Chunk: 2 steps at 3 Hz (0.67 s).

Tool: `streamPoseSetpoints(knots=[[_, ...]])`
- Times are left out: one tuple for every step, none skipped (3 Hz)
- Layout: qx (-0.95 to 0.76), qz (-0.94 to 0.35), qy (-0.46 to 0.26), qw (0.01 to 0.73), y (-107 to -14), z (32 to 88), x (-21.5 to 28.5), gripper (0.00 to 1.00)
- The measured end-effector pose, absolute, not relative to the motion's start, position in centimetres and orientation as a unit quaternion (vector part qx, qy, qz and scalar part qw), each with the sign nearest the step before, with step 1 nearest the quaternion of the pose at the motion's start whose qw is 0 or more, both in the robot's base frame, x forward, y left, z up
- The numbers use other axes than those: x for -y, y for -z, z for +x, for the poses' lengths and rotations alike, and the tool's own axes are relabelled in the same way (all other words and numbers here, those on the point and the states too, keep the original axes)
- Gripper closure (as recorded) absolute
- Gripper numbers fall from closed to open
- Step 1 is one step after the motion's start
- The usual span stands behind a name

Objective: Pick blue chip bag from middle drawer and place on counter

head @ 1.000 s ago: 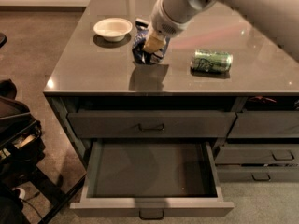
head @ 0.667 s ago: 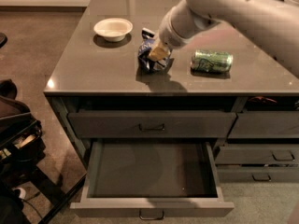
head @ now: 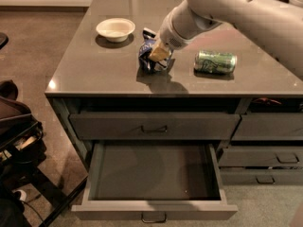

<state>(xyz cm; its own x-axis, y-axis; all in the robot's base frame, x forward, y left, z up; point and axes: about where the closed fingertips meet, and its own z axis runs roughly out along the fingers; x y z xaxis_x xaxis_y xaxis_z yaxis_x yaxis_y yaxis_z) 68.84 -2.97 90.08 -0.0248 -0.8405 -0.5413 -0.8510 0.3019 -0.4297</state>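
The blue chip bag (head: pixel 147 56) stands crumpled on the counter (head: pixel 94 65), between the white bowl and the green can. My gripper (head: pixel 159 55) reaches down from the upper right and is opening at the bag's right side, with the bag's bottom touching the countertop. The middle drawer (head: pixel 152 210) is pulled wide open below the counter's front edge. Its dark interior holds nothing that I can see.
A white bowl (head: pixel 115 29) sits at the counter's back left. A green soda can (head: pixel 215 62) lies on its side to the right of the bag. The top drawer (head: pixel 154 126) is closed. Narrower drawers (head: pixel 274 157) are at the right. A dark bag and frame (head: pixel 19 141) stand on the floor at the left.
My gripper has carried the blue chip bag a little to the right and down. The bag now rests on the countertop closer to the green can.
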Motion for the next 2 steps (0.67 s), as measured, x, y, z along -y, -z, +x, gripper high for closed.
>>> streamPoseSetpoints(knots=[[-0.716, -0.591, -0.007, 0.372, -90.08, 68.84, 2.97, 0.35], [-0.716, -0.591, -0.007, 0.372, -90.08, 68.84, 2.97, 0.12]])
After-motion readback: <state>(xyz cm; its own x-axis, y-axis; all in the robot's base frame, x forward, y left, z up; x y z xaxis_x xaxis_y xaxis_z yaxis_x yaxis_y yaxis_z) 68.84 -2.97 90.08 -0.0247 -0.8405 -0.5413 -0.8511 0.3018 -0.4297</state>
